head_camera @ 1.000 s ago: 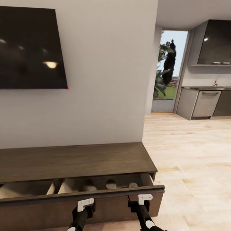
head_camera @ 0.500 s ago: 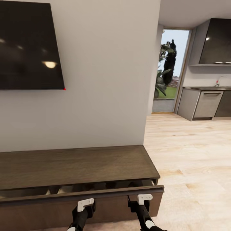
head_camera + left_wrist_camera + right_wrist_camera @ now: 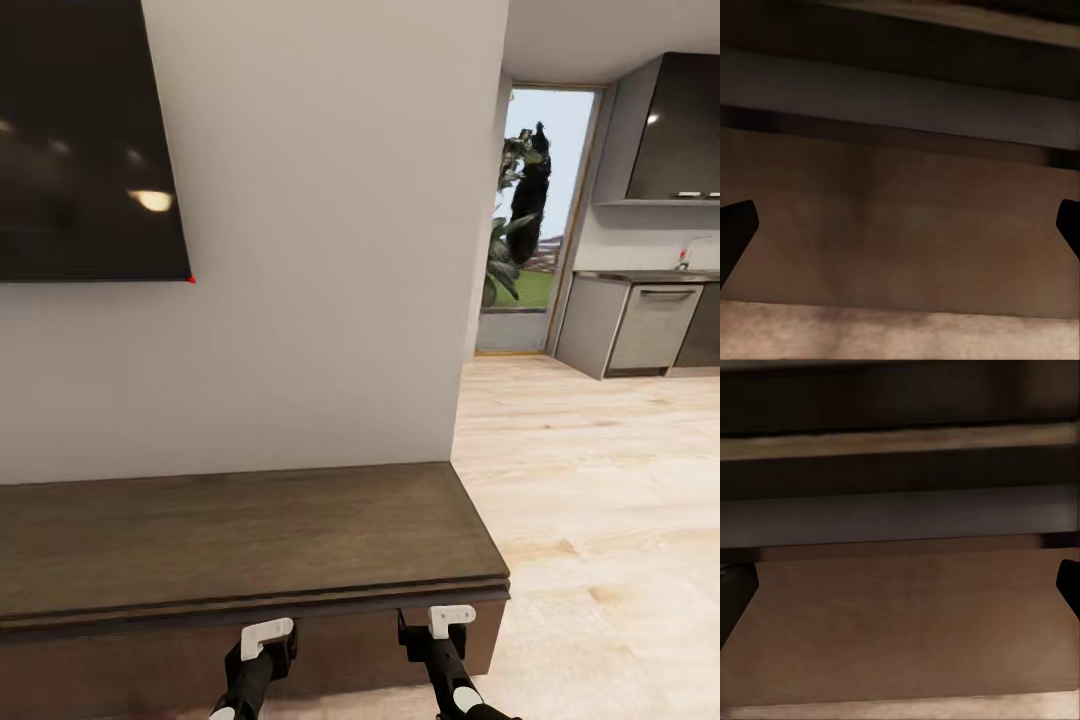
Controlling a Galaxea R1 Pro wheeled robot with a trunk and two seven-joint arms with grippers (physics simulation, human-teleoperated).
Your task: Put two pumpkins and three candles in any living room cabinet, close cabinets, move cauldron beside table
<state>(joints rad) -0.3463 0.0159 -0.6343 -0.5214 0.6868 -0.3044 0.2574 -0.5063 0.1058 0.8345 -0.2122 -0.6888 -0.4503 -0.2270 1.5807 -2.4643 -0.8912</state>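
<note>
Here we face the cabinet (image 3: 250,540), the long dark-brown unit against the grey wall (image 3: 320,250), and its drawer front sits flush under the flat top, so we cannot see anything inside it. Working from the left, our left gripper (image 3: 262,640) reaches up to the drawer front, with a white bracket on its wrist; in the left wrist view its dark fingertips (image 3: 735,232) sit at the far edges with brown wood between them, so the jaws stand wide apart and hold nothing. Just beside it, our right gripper (image 3: 445,628) meets the same front near the cabinet's right end, and its fingertips (image 3: 736,589) are likewise spread wide and empty. Above hangs a black television (image 3: 85,140). To the right, pale wood floor (image 3: 600,480) runs to a glass door (image 3: 535,220) and grey kitchen units (image 3: 645,325).
</note>
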